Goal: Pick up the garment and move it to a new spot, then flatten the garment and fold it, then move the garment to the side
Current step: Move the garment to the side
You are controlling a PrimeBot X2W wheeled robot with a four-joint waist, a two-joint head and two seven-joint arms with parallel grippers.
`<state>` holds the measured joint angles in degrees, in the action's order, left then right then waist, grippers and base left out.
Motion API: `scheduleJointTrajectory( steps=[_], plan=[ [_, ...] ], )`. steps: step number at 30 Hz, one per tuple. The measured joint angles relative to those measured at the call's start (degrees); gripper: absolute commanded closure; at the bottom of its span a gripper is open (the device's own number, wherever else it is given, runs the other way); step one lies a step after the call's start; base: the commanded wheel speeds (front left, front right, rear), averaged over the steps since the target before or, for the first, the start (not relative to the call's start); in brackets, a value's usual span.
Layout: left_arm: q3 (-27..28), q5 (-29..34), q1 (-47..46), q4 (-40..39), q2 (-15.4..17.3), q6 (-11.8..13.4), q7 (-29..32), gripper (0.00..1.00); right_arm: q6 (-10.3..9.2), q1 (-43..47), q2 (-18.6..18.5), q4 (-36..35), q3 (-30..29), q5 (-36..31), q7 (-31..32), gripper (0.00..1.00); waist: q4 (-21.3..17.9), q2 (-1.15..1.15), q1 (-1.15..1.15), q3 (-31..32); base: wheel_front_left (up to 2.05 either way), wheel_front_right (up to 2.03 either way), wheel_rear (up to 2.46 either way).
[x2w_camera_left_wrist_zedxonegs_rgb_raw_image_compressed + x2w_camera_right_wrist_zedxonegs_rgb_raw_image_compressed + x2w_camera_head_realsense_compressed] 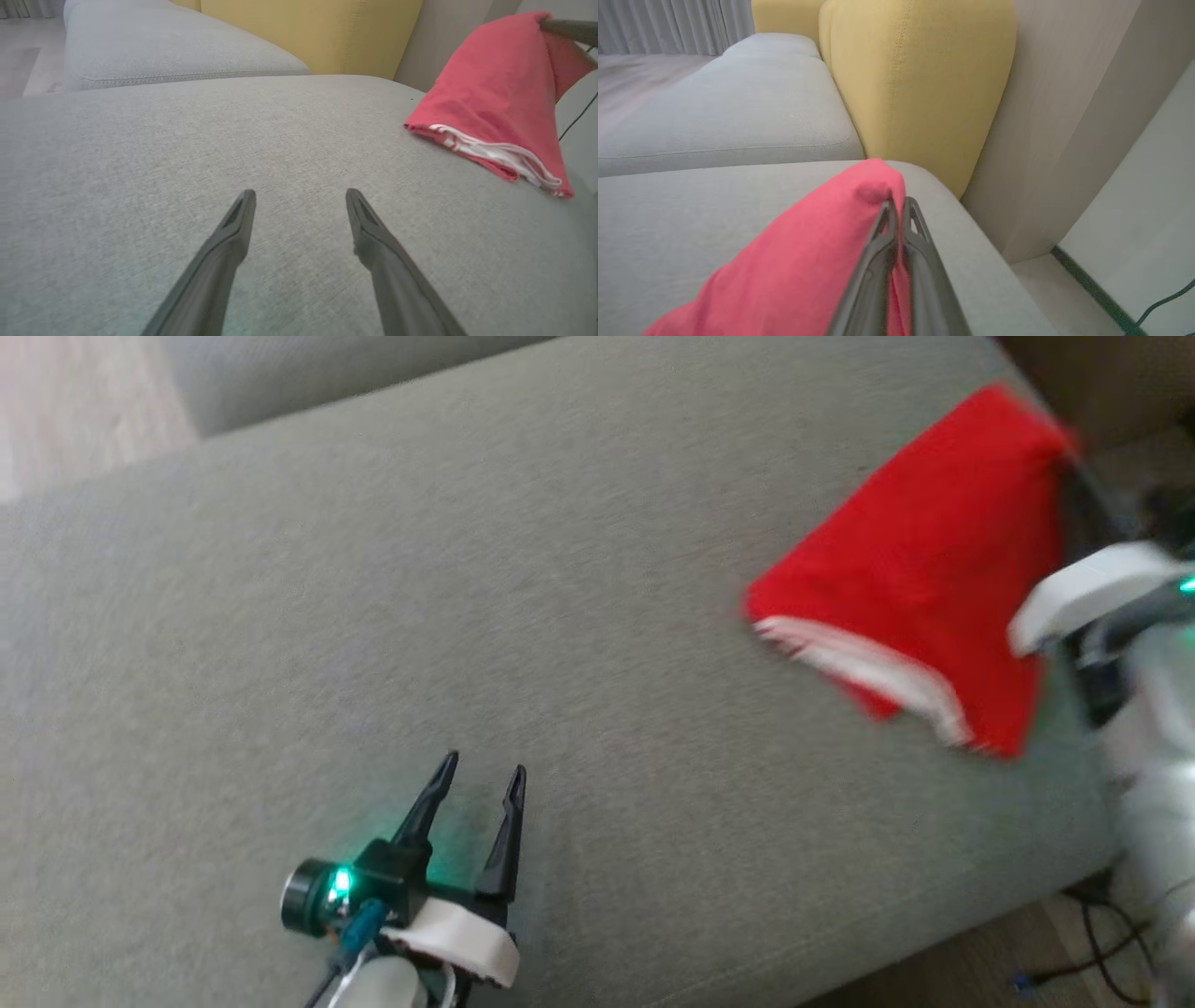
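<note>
The garment (920, 555) is red with a white-trimmed edge, folded into a rough triangle. It is lifted at its far corner near the sofa's right end, and its lower white-trimmed edge still touches the grey cushion (467, 616). My right gripper (899, 205) is shut on that raised corner of the garment (808, 261). In the left wrist view the garment (495, 93) hangs at the upper right from a dark finger. My left gripper (484, 779) stands open low over the cushion's front part, well left of the garment, with nothing between its fingers (233, 228).
A yellow back cushion (915, 84) stands behind the seat. A second grey seat cushion (163, 51) lies beyond. The sofa's right edge drops to a floor with dark cables (1092, 943). A wall panel (1064, 116) rises at the right.
</note>
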<state>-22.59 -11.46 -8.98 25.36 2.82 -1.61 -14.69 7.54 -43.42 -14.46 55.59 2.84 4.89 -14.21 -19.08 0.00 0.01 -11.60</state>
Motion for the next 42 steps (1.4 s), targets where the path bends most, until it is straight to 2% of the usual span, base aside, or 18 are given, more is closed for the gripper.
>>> scheduleJointTrajectory(
  steps=[4,5,9,10,11,15,20,24,27,33,37,42],
  plan=[
    [0.1,1.0,-1.5,0.1,0.0,-0.6,0.0,0.00,0.00,-4.9,-4.6,5.8,-5.1,-4.8,0.0,1.00,2.8,0.00,0.00,-2.2,0.00,0.00,0.00],
    [0.1,1.0,-1.5,0.1,0.0,-0.6,0.0,0.00,0.00,-4.9,-4.6,5.8,-5.1,-4.8,0.0,1.00,2.8,0.00,0.00,-2.2,0.00,0.00,0.00],
    [0.1,1.4,-2.8,0.1,0.0,-0.9,0.0,0.00,0.00,-6.8,-7.6,9.9,-12.2,-10.2,0.2,1.00,5.3,0.00,0.00,-4.0,0.00,0.00,0.00],
    [0.2,1.4,-3.0,0.2,0.0,-0.9,0.0,0.00,0.00,-6.8,-8.0,10.4,-14.3,-11.6,0.7,0.83,5.9,0.00,0.00,-4.3,0.00,0.00,0.00],
    [0.2,1.5,-3.1,0.2,0.0,-0.9,0.0,0.00,0.00,-6.8,-8.1,11.0,-16.5,-12.8,1.1,0.00,6.4,0.00,0.00,-4.6,0.00,0.00,0.00],
    [0.5,1.9,-3.6,0.4,0.0,-0.9,0.0,0.00,0.00,-6.7,-7.0,10.4,-22.2,-17.8,1.0,0.00,7.4,0.00,0.01,-4.7,0.00,0.00,0.00],
    [1.7,1.7,-3.5,0.4,-0.1,-0.4,0.0,0.00,0.00,-6.3,-2.0,7.8,-23.7,-20.1,0.0,0.00,7.8,0.00,-0.01,-2.9,0.00,0.00,0.00],
    [3.4,1.7,-3.2,0.1,-0.1,0.2,0.0,0.00,0.00,-3.4,4.5,1.4,-20.2,-18.0,0.0,0.00,8.6,0.00,-0.01,-1.1,0.00,0.00,0.00],
    [4.7,1.7,-1.8,-0.2,-0.1,0.7,0.0,0.00,0.00,1.8,7.2,-2.8,-17.3,-14.3,-0.2,0.00,9.9,0.00,-0.01,0.2,0.00,0.00,0.00],
    [8.3,1.3,1.6,-0.6,-0.1,1.8,0.0,0.00,0.00,13.7,10.2,-10.2,-12.1,-7.0,-0.2,0.00,13.2,0.00,-0.02,3.2,0.00,0.00,0.00],
    [10.6,1.4,4.7,-0.7,-0.1,2.2,0.0,0.00,0.00,22.5,10.9,-16.1,-8.0,-2.7,-0.2,0.00,16.2,0.00,-0.02,6.2,0.00,0.00,0.00],
    [12.9,1.4,7.5,-0.8,-0.1,2.2,0.0,0.00,0.00,29.6,11.6,-19.8,-3.9,2.4,-0.2,0.00,18.7,0.00,-0.02,9.2,0.00,0.00,0.00]
  ],
)
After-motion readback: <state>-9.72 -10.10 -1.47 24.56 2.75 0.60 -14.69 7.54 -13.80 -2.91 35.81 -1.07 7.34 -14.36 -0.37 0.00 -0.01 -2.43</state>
